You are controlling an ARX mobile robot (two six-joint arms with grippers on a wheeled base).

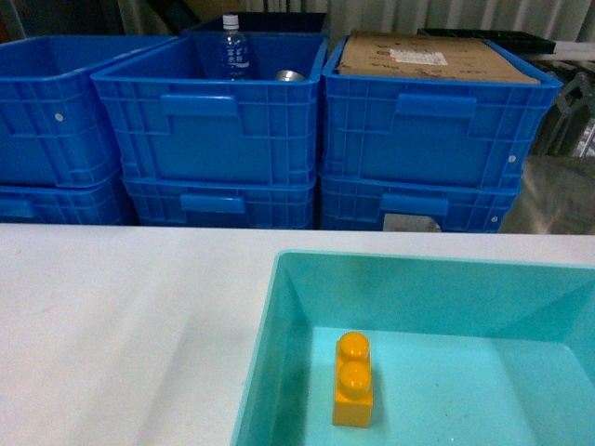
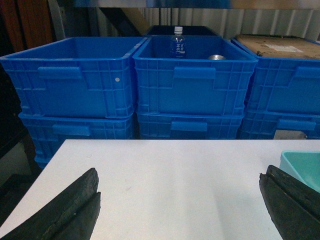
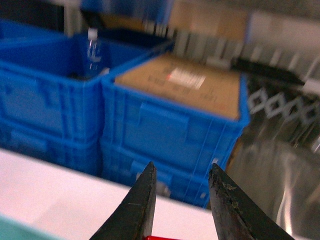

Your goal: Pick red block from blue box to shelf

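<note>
right gripper [image 3: 180,200], low centre of its wrist view, pinches a red block [image 3: 160,238] showing as a sliver at the bottom edge; that shallow hold could slip. left gripper [image 2: 180,210] spread wide. head view: blue box [image 1: 279,372] lower right holds only a yellow brick [image 1: 353,381].

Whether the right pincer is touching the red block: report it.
Cannot tell. The right wrist view shows only a sliver of the red block low inside the right pincer; any contact is cropped.
</note>
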